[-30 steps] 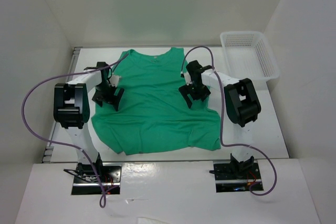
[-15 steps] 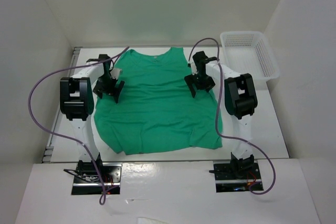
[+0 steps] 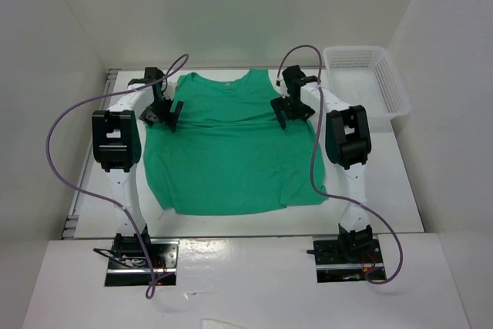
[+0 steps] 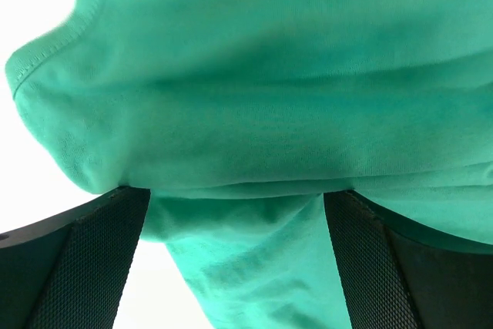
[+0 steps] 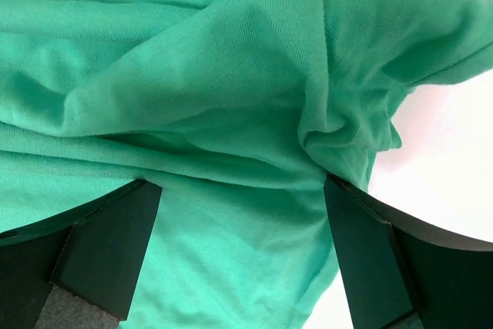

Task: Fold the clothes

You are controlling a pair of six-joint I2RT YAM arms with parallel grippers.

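The clothes are one emerald-green tank top (image 3: 231,159) lying spread on the white table, neck toward the back wall. My left gripper (image 3: 163,113) stands open low over its left shoulder edge. In the left wrist view the green cloth (image 4: 254,75) bulges in a fold just ahead of the mesh-padded fingers (image 4: 85,267), and more cloth lies between them at my left gripper (image 4: 239,260). My right gripper (image 3: 291,109) is open over the right shoulder. There the shirt (image 5: 192,75) is bunched by the right finger (image 5: 370,267), with cloth between the fingers at my right gripper (image 5: 239,252).
A white mesh basket (image 3: 366,82) stands at the back right of the table, beside the right arm. White walls close in the table on three sides. Purple cables loop above both arms.
Both arms have moved from the middle of the shirt toward the back, to its shoulders. The shirt's lower hem has shifted back and a crease now runs between the grippers. Both stay open.
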